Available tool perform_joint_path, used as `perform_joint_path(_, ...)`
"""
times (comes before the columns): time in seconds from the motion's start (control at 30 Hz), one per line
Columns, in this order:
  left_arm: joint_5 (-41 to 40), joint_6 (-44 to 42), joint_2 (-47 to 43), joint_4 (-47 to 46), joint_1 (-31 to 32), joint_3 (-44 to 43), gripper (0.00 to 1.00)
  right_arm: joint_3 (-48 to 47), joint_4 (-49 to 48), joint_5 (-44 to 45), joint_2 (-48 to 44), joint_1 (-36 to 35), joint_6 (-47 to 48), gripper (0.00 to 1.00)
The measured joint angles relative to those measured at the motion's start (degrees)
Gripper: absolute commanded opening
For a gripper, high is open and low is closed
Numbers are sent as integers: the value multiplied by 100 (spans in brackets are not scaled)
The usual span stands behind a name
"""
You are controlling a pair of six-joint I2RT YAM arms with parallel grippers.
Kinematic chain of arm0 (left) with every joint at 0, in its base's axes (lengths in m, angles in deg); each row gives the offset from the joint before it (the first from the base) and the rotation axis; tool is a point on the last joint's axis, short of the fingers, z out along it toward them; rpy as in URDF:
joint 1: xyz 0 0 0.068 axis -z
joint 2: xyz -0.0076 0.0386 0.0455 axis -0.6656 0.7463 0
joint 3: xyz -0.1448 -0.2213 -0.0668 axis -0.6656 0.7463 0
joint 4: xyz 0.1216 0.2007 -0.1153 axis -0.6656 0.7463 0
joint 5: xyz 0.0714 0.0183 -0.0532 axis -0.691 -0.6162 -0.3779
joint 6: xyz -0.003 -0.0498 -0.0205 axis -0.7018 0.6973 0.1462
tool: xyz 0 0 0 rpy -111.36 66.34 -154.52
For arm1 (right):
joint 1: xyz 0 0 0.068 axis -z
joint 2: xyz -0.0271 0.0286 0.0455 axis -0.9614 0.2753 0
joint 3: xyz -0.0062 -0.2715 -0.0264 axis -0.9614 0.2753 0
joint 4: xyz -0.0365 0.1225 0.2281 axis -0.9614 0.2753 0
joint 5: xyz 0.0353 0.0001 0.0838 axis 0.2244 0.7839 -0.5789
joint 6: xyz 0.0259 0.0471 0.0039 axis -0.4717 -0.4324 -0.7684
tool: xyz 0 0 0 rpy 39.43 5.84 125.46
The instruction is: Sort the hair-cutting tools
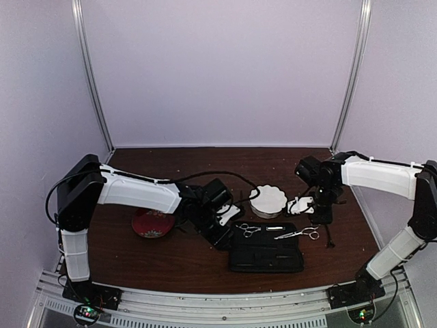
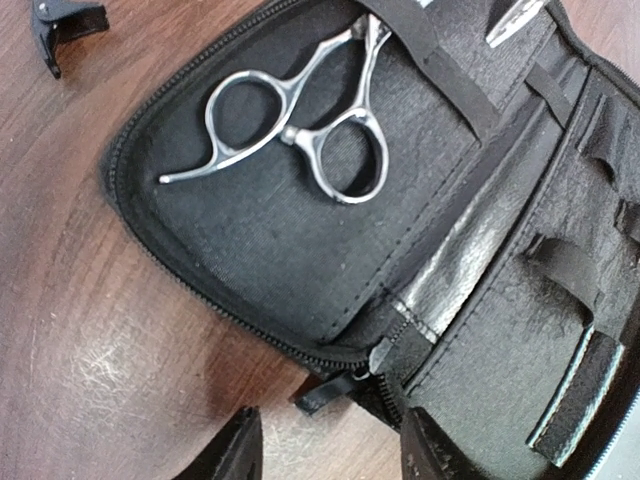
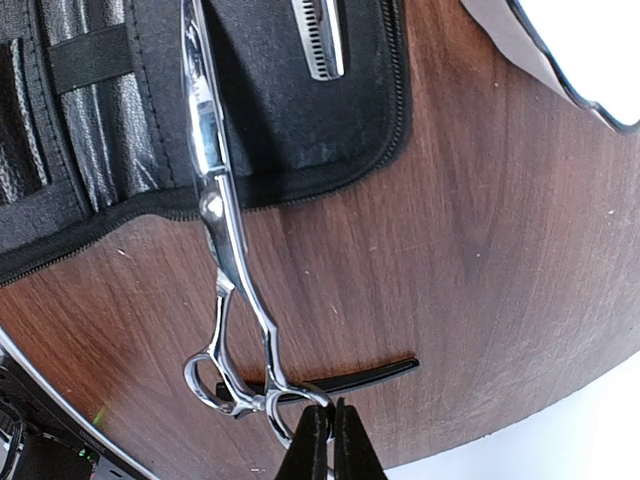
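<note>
Case (image 1: 266,261), black zip type, lies opened flat on the wooden table (image 1: 171,256), nearest the arm bases. First scissors (image 2: 300,135), silver, rest wholly on the case's back fabric flap, both finger rings lying flat. Left gripper (image 2: 330,455) hovers just off the case's zipped edge, jaws wide apart, nothing between them. Second scissors (image 3: 215,200) lie blade-on-flap at the case's right side, with handles and rings out on the bare table. Right gripper (image 3: 325,438) has its fingers pressed together, tips right at one ring; cannot tell whether the ring is pinched. Thin black stick (image 3: 370,376) lies on the table, crossing under those handles. Black clip (image 2: 65,22) sits on the table past the case's left corner. Farther back: red plate (image 1: 151,223) left of the left gripper, and a white scalloped dish (image 1: 268,200) behind the case, between the two grippers.
</note>
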Motion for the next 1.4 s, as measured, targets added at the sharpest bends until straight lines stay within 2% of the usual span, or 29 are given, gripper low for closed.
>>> perform_joint_path(0.73, 9, 4, 94, 0, 0, 22, 50, -243, -282, -304, 656, -356, -422, 0)
perform_joint_path(1.2, 33, 42, 114, -28, 0, 24, 50, -269, -433, -529, 758, -494, -420, 0)
perform_joint_path(1.4, 96, 39, 129, -74, -4, 22, 47, -337, -691, -866, 1239, -612, -560, 0)
